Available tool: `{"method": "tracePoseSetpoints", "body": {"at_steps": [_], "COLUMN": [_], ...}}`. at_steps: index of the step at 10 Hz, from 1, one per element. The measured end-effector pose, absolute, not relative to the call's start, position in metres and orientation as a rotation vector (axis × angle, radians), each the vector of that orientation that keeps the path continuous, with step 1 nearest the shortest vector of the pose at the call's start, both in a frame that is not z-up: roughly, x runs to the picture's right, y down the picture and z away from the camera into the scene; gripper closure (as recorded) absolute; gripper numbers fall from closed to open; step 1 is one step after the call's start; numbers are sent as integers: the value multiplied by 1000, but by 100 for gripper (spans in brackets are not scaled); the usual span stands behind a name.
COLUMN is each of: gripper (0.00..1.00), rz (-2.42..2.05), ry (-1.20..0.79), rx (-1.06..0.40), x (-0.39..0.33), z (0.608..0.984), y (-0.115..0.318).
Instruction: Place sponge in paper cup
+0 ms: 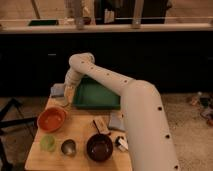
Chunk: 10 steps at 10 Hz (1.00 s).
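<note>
Camera view, single frame. One white arm (125, 95) reaches from lower right up and over the table (80, 132), bends at an elbow at the far side, and drops down to the far left corner. The gripper (64, 99) sits at that corner, low over the tabletop; jaw state cannot be told, and whether it holds anything cannot be told either.

One blue-grey flat piece, likely the sponge (57, 90), lies just behind and left of the gripper at the table's far-left edge; touching or apart, unclear. The paper cup is not made out anywhere here; it may be hidden by the arm.

Counts:
- One green tray (97, 97), right of the gripper, close beside it, at the table's far side.
- One orange bowl (51, 119), nearer the camera than the gripper, slightly left, near it.
- One translucent green cup (48, 143), further toward the camera, past the orange bowl, well apart from the gripper.
- One small metal cup (68, 147), just right of the green cup.
- One dark bowl (99, 147), right of the metal cup, well apart from the gripper.
- One small brown flat item (101, 125), between the dark bowl and the tray.
- One grey piece (116, 120), right of the brown item, partly hidden behind the arm.
- One small white-and-dark item (121, 143), beside the dark bowl, at the arm's edge.
</note>
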<state>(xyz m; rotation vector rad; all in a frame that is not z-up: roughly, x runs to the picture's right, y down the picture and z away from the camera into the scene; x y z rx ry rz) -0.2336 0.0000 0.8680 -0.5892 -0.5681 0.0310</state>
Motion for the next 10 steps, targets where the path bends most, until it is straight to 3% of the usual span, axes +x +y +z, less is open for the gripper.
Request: {"method": "tracePoseSetpoints", "body": {"at_steps": [3,10], "gripper": [90,24], "rz": [33,34], "ry": [-570,-569], "rx": [-594,-595], "x": [-236,-235], "z": [869,870], "y": [1,2]}}
